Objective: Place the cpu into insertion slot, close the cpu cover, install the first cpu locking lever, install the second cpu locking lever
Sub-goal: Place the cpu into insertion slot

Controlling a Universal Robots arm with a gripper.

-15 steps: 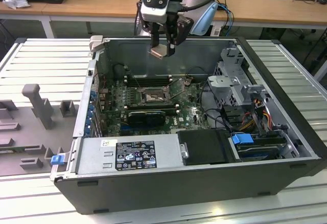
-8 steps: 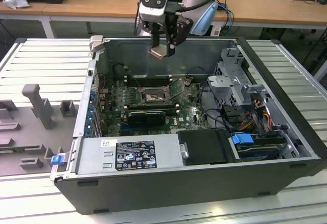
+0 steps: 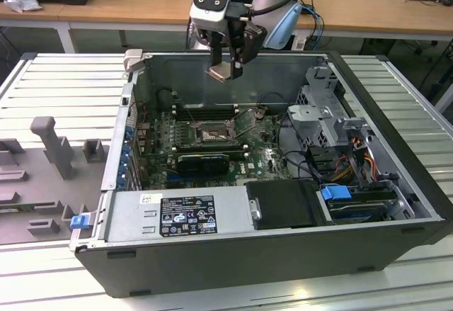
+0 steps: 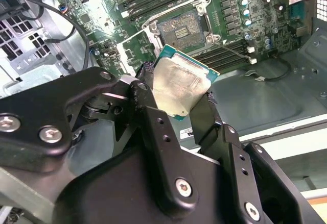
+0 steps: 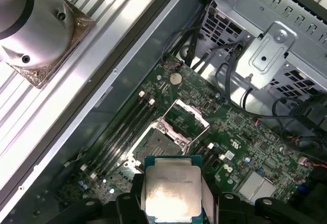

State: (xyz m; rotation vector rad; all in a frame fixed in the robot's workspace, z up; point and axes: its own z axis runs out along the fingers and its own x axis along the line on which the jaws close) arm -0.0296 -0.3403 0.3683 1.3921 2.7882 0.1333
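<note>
Gripper [image 3: 225, 69]: pinching the cpu [image 4: 180, 89] by two opposite edges, with the pale metal face showing in both wrist views. I find it in the upper middle of the exterior view, hanging above the open computer case [image 3: 283, 254] and well apart from the board.

Insertion slot [image 5: 157, 142]: on the green motherboard [image 3: 265, 154], a little left of centre in the exterior view. Its dark pin field is bare and no chip is seated.

Cpu cover [image 5: 191, 116]: appears swung up beside the slot, leaving the opening free.

Handling note, my judgement:
- The chip's edges look turned against the slot's silver rim in both wrist views, so I would square the rotation while still high.
- I would confirm the chip's orientation against the slot.
- I would keep the chip level and bring it straight down.
- It must never slide across the pins.
- I would loosen the pinch only once it lies flat inside the rim.
</note>
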